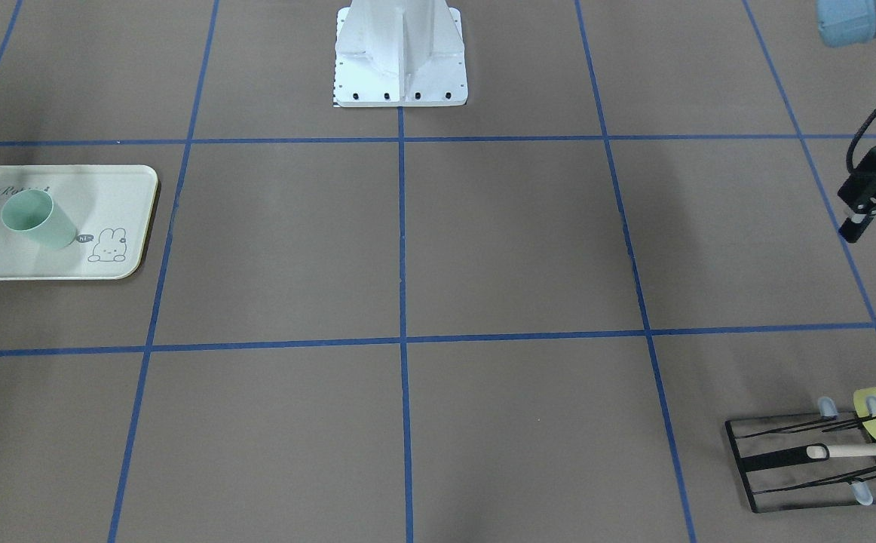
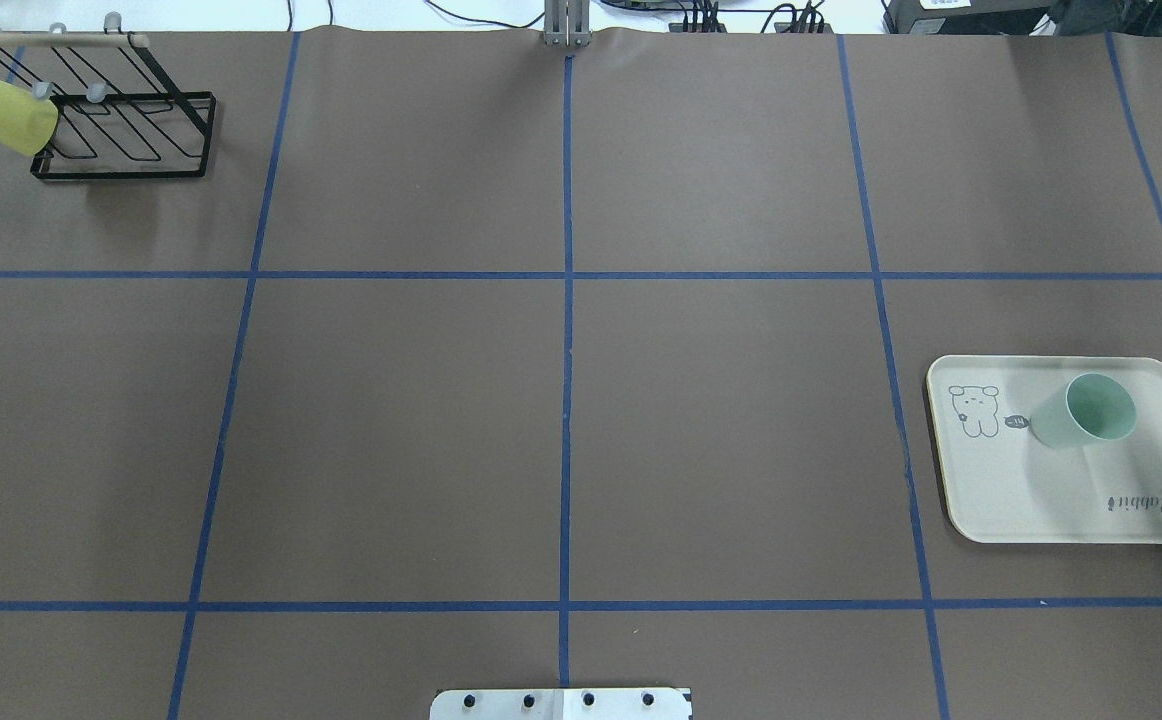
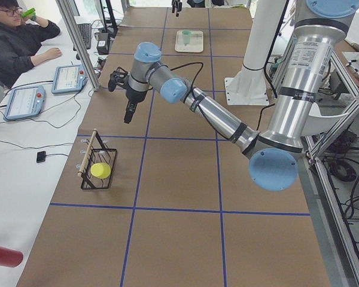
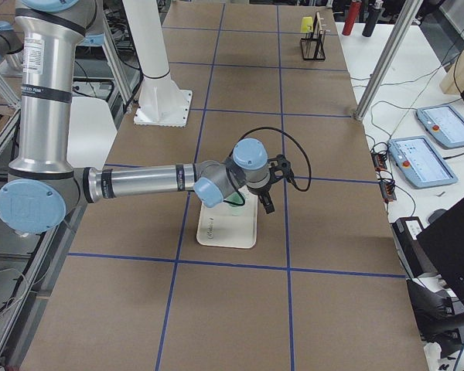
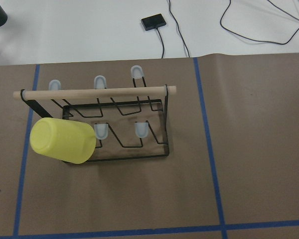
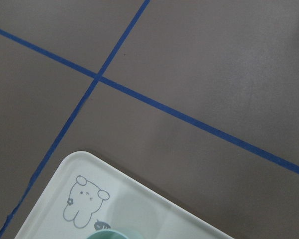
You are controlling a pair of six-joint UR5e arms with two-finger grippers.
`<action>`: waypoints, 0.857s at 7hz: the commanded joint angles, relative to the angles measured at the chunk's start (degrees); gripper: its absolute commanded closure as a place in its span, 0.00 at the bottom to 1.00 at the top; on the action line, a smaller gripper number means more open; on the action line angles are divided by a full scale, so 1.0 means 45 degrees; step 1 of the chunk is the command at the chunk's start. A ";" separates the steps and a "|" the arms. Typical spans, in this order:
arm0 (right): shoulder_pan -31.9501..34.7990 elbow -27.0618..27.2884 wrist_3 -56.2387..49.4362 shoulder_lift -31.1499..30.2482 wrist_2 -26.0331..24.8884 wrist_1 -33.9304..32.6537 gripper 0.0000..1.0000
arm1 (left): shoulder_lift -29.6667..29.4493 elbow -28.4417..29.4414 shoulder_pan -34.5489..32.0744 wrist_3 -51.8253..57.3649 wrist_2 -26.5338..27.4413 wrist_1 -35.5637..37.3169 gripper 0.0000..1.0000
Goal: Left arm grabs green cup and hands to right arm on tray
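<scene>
Green cup [image 1: 35,219] upright on the cream tray [image 1: 117,188], just beside the bunny drawing [image 1: 108,245]. Left gripper [image 3: 128,117] above the table, apart from the wire rack [image 5: 165,124] with the yellow cup [image 5: 62,140]. Right gripper [image 4: 267,205] near the tray's edge, clear of the cup. Both are wide open.

Left arm [image 3: 215,116] stretched over the blue-taped table [image 3: 179,239]

From the right edge the near, large arm reaches toward the frame's upper left. Its black left gripper [image 3: 129,113] points down above the brown surface, apart from the black wire rack [image 3: 110,170] at lower left, which holds a yellow-green cup [image 3: 100,171]. At top centre, far off, the green cup [image 3: 186,36] stands on the cream tray [image 3: 194,45]. An operator [image 3: 15,45] sits in the upper left corner.
</scene>
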 commanded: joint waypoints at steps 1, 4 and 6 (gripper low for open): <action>0.0889 -0.0020 -0.2113 0.1604 -0.0207 -0.4112 0.01 | 0.0643 0.0112 -0.0973 0.3084 -0.0357 0.1939 0.01; 0.2295 -0.0020 -0.4989 0.2473 -0.0207 -0.8210 0.01 | 0.1313 0.1706 -0.2376 0.3913 -0.2945 0.1868 0.00; 0.2904 0.0038 -0.5836 0.1445 -0.1251 -0.9076 0.01 | 0.2537 0.1695 -0.2499 0.4755 -0.3250 0.1829 0.00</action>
